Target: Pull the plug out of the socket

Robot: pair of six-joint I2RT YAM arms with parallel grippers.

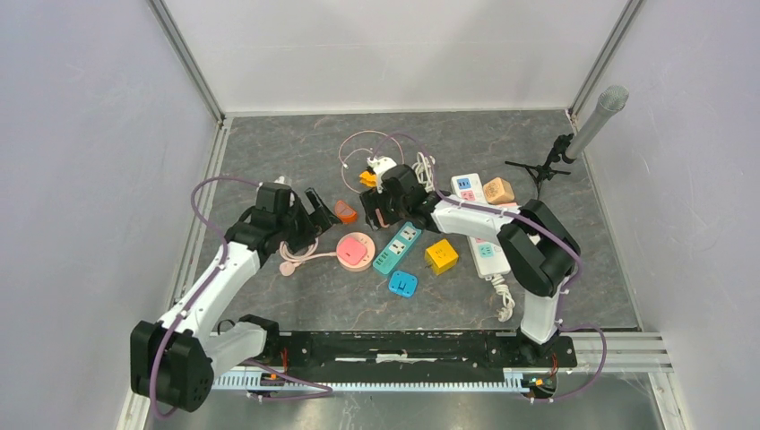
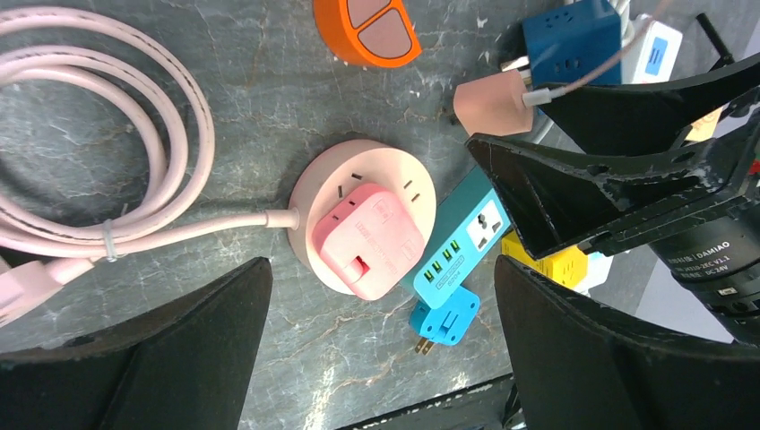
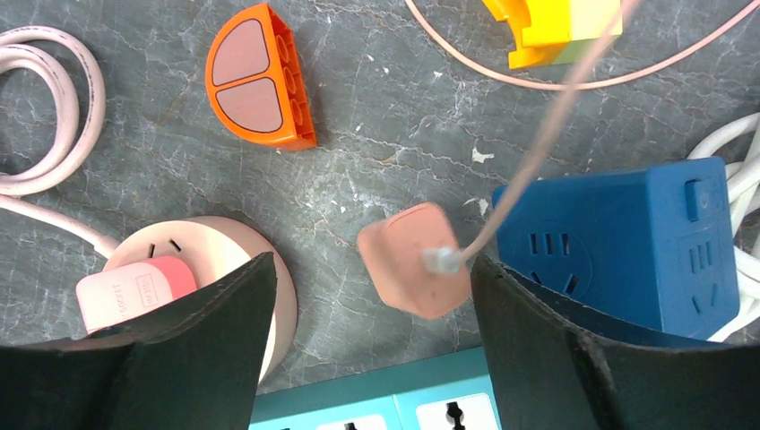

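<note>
A round pale-pink socket [image 1: 356, 251] lies on the grey table with a brighter pink plug [image 2: 367, 237] pushed into its top; its pink cord [image 2: 107, 179] coils to the left. Both also show in the right wrist view, the socket [image 3: 215, 260] and the plug [image 3: 134, 288]. A salmon plug [image 3: 417, 260] with a thin cable lies beside a dark blue cube socket [image 3: 618, 242]; I cannot tell whether its prongs are seated. My left gripper [image 2: 381, 358] is open above the table, just short of the round socket. My right gripper [image 3: 372, 358] is open, with the salmon plug between its fingers.
A teal power strip [image 1: 397, 246], a yellow cube socket [image 1: 441, 256] and a small blue adapter [image 1: 402, 284] lie right of the round socket. An orange half-round block [image 1: 346, 211] sits between the grippers. White power strips [image 1: 475, 193] and a microphone stand [image 1: 591, 125] are at the right.
</note>
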